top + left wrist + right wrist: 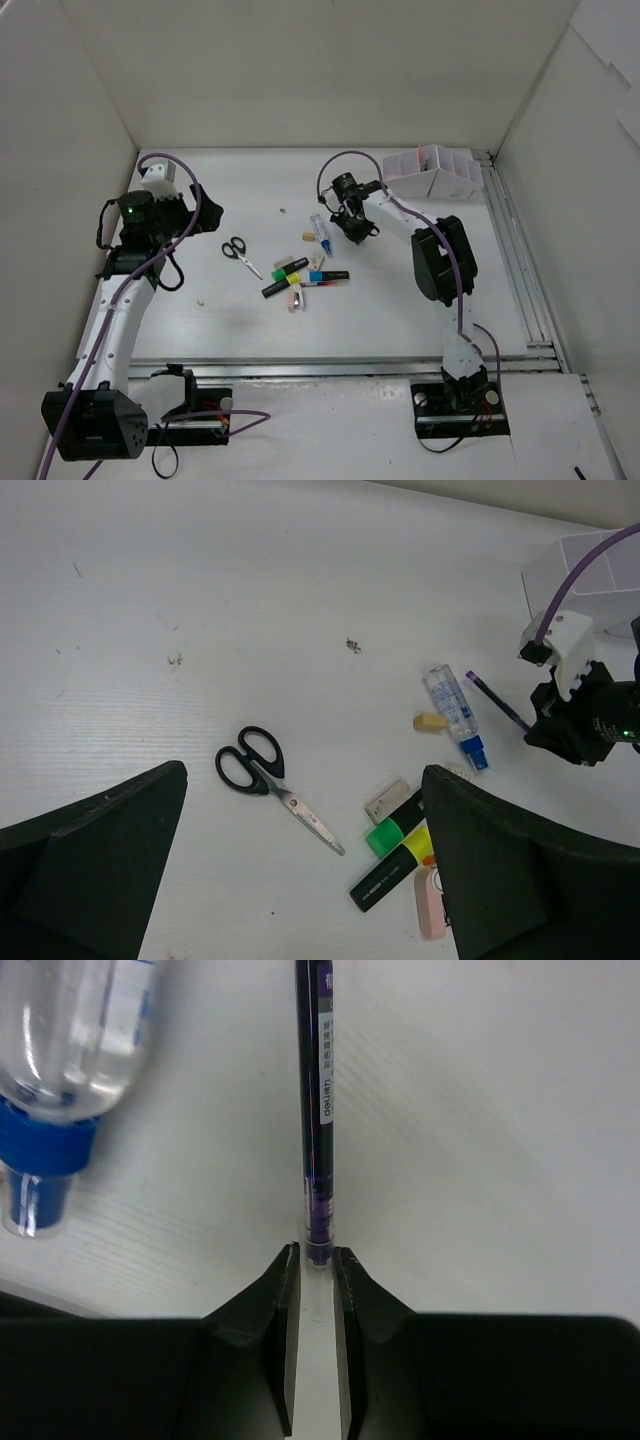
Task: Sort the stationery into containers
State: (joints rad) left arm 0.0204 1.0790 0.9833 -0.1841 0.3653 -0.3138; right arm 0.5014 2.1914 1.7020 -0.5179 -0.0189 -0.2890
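Oddly, the organiser (440,180) sits at the table's (400,310) far right corner (what its compartments hold cannot be made out). The right gripper (315,1260) pinches the end of a pen (318,1110), with the tube (70,1050) just beside it. The left gripper (305,780) gapes wide above the scissors (262,777).
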